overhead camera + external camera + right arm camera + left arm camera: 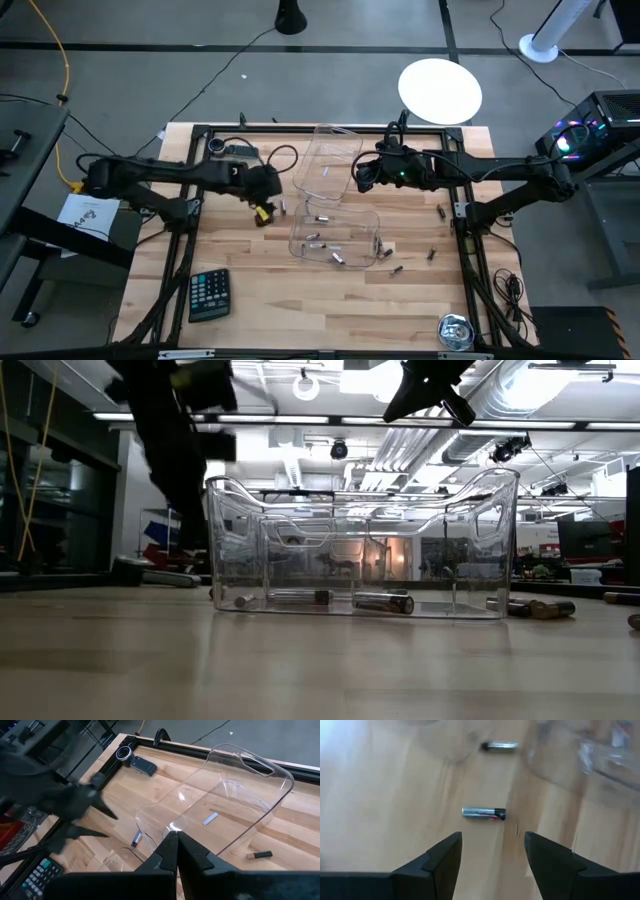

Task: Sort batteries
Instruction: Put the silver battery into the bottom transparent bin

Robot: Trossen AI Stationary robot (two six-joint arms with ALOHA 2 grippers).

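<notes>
Lying on bare wood just ahead of the left pincer, one silver-and-dark battery sits crosswise to the spread fingers, with a second battery farther out beside the blurred wall of the near clear tray. More batteries rest inside that tray and loose on the table well off toward the right arm's side. The right pincer hovers over the far clear tray, fingers pressed together and holding nothing visible.

Judgement: the step in hand is a pick by the left pincer. Descend squarely so each finger lands on a long side of the cylinder, since it may roll. Open wood surrounds the target; the tray wall is the nearest obstruction. A calculator lies well clear.
</notes>
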